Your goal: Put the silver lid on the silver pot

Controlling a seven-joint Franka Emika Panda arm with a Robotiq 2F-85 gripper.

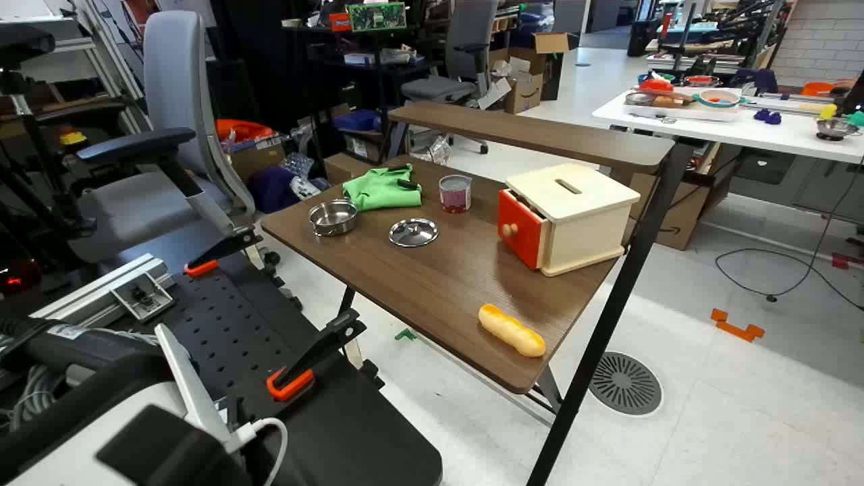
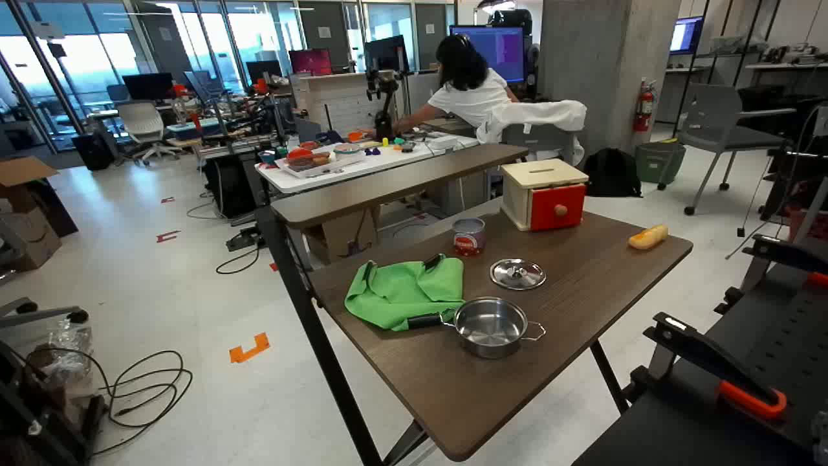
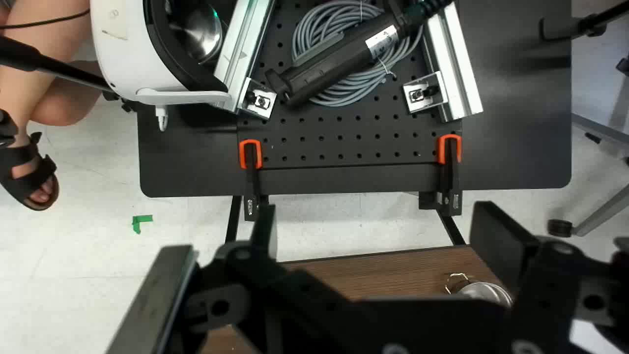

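The silver lid, a flat shiny disc with a centre knob, lies on the brown table in both exterior views (image 1: 413, 232) (image 2: 517, 274). The silver pot stands upright and uncovered near it in both exterior views (image 1: 333, 217) (image 2: 491, 330); its handle rests by the green cloth. In the wrist view, part of the pot (image 3: 486, 292) shows low, partly hidden behind the gripper. My gripper (image 3: 381, 228) is open with wide-spread fingers and nothing between them, high above the tables. The lid is hidden in the wrist view. The gripper is out of both exterior views.
A green cloth (image 1: 382, 189) lies beside the pot. A can (image 1: 455, 194), a wooden box (image 1: 587, 219) with a red drawer and a yellow bread roll (image 1: 511, 329) are also on the table (image 1: 432, 283). A raised shelf (image 1: 533, 135) runs behind. Orange-tipped clamps (image 3: 448, 157) edge the black table.
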